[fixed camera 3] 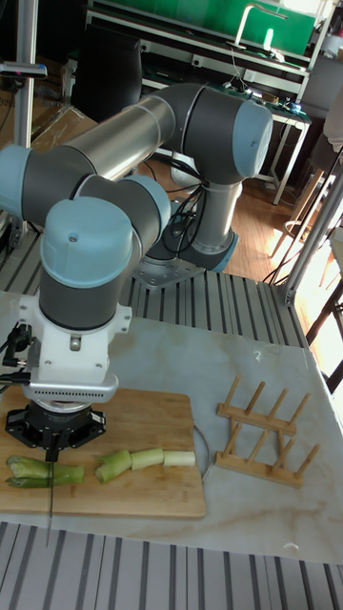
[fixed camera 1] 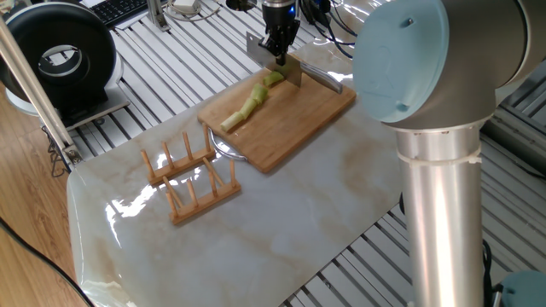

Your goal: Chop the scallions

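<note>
The scallions [fixed camera 1: 250, 102] lie across a wooden cutting board [fixed camera 1: 299, 124], pale end toward the rack and green end under the blade. In the tall fixed view the scallions [fixed camera 3: 114, 464] are in several short segments with gaps between them. My gripper [fixed camera 1: 278, 53] is shut on a knife [fixed camera 1: 275, 65], held blade-down at the green end of the stalk. Seen edge-on in the tall fixed view, the knife [fixed camera 3: 48, 500] hangs from the gripper [fixed camera 3: 52, 437] and crosses the leftmost green piece [fixed camera 3: 38, 470]. The fingertips show in front of the blade.
A wooden peg rack [fixed camera 1: 191, 180] stands on the marble slab beside the board. A metal ring [fixed camera 1: 223, 150] peeks from under the board's near corner. The arm's big grey column [fixed camera 1: 444, 179] fills the right foreground. A black round device [fixed camera 1: 60, 58] sits at the far left.
</note>
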`<state>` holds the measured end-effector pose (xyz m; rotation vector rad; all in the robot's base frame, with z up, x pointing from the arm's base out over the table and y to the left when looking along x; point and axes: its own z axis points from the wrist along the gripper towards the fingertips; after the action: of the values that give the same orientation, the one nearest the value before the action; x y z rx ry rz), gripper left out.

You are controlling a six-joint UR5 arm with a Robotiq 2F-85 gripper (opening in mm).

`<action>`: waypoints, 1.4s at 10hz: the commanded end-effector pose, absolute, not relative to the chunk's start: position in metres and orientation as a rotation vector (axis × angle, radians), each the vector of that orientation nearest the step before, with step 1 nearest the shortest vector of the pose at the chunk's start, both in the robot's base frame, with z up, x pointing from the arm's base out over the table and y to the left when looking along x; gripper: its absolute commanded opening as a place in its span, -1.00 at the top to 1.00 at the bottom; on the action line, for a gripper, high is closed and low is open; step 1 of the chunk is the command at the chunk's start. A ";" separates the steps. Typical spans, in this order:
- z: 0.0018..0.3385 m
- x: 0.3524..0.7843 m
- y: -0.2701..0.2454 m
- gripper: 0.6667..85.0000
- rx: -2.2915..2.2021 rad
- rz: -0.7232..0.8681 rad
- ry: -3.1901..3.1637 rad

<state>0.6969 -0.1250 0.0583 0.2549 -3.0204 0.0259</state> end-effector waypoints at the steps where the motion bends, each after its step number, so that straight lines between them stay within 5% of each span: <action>1: 0.073 0.697 -0.111 0.98 0.224 0.024 -3.007; 14: 0.061 0.691 -0.114 0.98 0.254 0.064 -2.963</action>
<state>0.6914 -0.1169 0.0595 0.2616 -2.9677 0.0724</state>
